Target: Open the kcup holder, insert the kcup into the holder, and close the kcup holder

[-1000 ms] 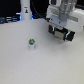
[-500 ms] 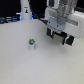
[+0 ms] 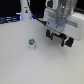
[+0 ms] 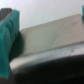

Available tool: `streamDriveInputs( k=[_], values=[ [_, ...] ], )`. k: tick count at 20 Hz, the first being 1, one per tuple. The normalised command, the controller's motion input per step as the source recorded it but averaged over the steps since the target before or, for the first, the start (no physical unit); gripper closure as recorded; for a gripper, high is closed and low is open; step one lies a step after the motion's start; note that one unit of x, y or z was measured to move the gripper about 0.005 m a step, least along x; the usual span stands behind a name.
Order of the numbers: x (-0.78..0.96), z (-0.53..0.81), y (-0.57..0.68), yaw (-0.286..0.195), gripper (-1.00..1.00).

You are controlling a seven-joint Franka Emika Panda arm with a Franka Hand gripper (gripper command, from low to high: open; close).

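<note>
The kcup (image 3: 32,43), a tiny white pod with a green top, stands alone on the white table (image 3: 25,65). My gripper (image 3: 56,37) hangs at the exterior view's upper right, well to the right of the kcup. Its two dark fingers (image 3: 48,34) stand apart with a pale flat surface between them. The kcup holder can't be made out; the dark piece (image 3: 72,41) at the gripper's right is one of its fingers. The wrist view is blurred: a teal finger pad (image 4: 10,30) sits beside a pale grey slanted surface (image 4: 50,37) with a dark band under it.
A tall white bottle-shaped object (image 3: 25,10) stands at the back on the exterior view's left, with dark equipment behind it. The white arm body (image 3: 62,17) fills the upper right.
The gripper has shifted a little toward the exterior view's left and slightly lower. The kcup has not moved.
</note>
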Motion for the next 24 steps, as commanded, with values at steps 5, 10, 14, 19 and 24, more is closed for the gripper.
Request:
streamDriveInputs(
  k=[5,10,14,19,24],
  values=[
    [0.04,0.44,-0.21,-0.164,-1.0],
    [-0.09,0.28,-0.35,-0.276,-1.0],
    [-0.23,0.13,-0.4,-0.249,-1.0],
    [-0.34,0.0,-0.41,-0.237,-1.0],
    [-0.39,-0.07,-0.44,-0.227,-1.0]
  ],
)
